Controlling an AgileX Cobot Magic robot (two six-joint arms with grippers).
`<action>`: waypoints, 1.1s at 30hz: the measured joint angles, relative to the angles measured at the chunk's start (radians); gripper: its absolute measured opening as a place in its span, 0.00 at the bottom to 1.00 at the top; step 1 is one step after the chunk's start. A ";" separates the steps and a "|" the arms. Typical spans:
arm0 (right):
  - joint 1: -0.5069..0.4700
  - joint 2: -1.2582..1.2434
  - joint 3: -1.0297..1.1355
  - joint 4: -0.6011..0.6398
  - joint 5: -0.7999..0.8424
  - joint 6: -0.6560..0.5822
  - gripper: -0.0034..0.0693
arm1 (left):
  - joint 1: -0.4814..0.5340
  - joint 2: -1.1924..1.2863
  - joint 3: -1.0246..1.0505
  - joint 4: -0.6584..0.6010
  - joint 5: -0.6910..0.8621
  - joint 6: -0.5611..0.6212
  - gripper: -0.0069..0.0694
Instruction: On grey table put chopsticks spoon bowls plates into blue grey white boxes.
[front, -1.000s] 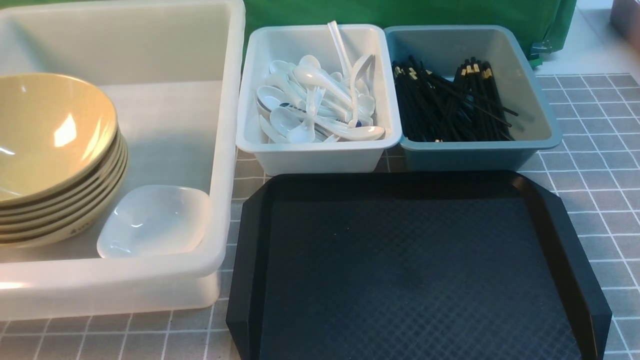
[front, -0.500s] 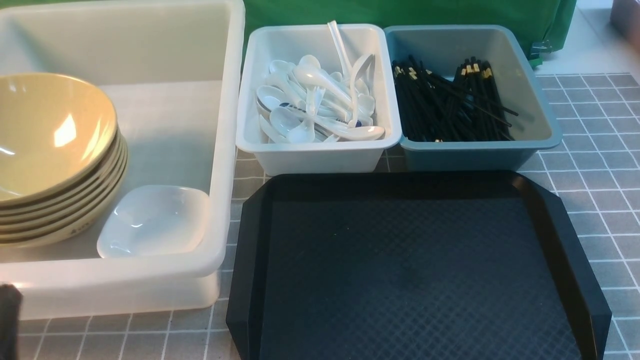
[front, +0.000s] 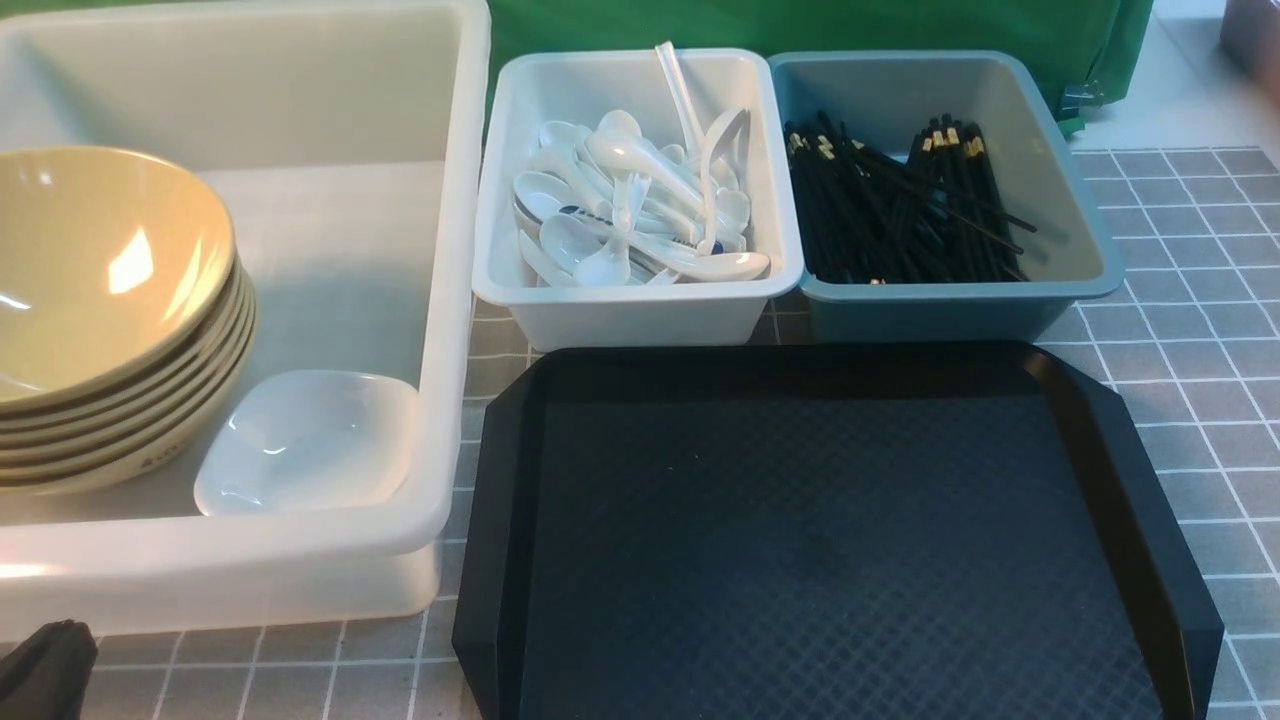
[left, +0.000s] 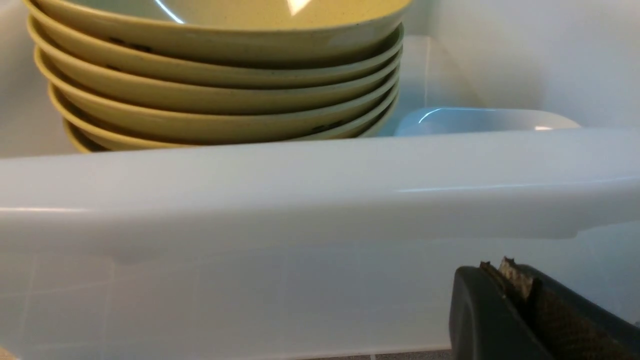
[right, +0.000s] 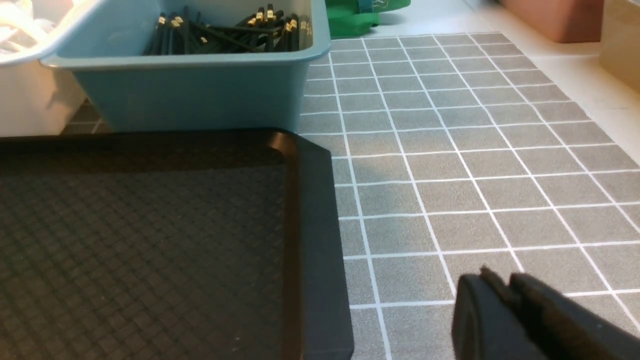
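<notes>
Several tan bowls (front: 100, 250) sit stacked in the big translucent tub (front: 200, 545), with a white plate (front: 310, 440) beside them. The black chopsticks (front: 900, 210) lie heaped in the blue-grey bin (front: 930, 315). The white bin (front: 640, 315) holds a pile of white spoons, in plain view. My left gripper (front: 45, 670) is low at the tub's near wall (left: 250, 280), shut and empty (left: 505, 270). My right gripper (right: 500, 280) hovers shut and empty over the grey table (right: 450, 150), right of the tray.
A black textured tray (front: 820, 540) lies at the front centre, with nothing on it. Green cloth (front: 800, 25) hangs behind the bins. Bare grid-lined table (front: 1180, 330) runs along the right side.
My left gripper has come into the front view's bottom left corner, first at the edge, now a little further right and lower. Nothing else has moved.
</notes>
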 joint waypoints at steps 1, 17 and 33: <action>0.000 0.000 0.000 0.000 0.000 0.000 0.19 | 0.000 0.000 0.000 0.000 0.001 0.000 0.08; 0.000 0.000 0.000 0.000 0.000 0.000 0.21 | 0.000 0.000 0.000 0.000 0.001 0.000 0.08; 0.000 0.000 0.000 0.000 0.000 0.000 0.23 | 0.000 0.000 0.000 0.000 0.001 0.000 0.08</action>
